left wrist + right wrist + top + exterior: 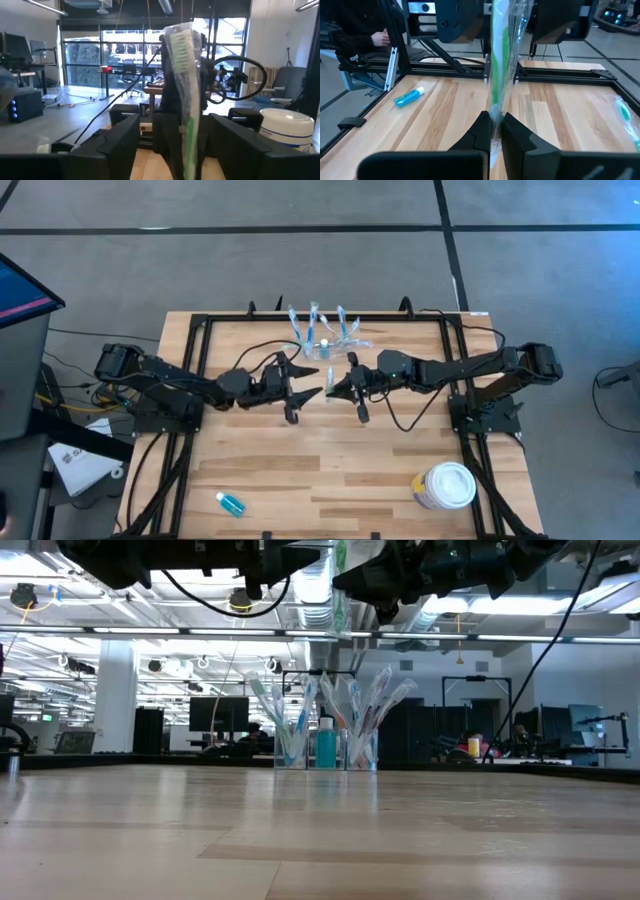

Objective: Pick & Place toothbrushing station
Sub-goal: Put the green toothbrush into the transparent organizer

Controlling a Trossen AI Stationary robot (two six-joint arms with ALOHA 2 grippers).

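Right gripper [492, 132] at frame centre, fingers pinching wrapped green toothbrush [499, 60]; left gripper [308, 383] facing it, fingers spread; toothbrushing station [325, 330] at upper centre of worktop [330, 470], well apart from white-lidded tub [445, 485] lower right.

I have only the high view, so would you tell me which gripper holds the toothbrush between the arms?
Observer: The right gripper; its fingers are shut on the wrapped green toothbrush.
Operator: And the left one?
Observer: The left gripper is open, with its fingertips still short of the toothbrush.
Operator: How does the station look?
Observer: In the low view, the station holds wrapped brushes standing upright around a blue bottle.
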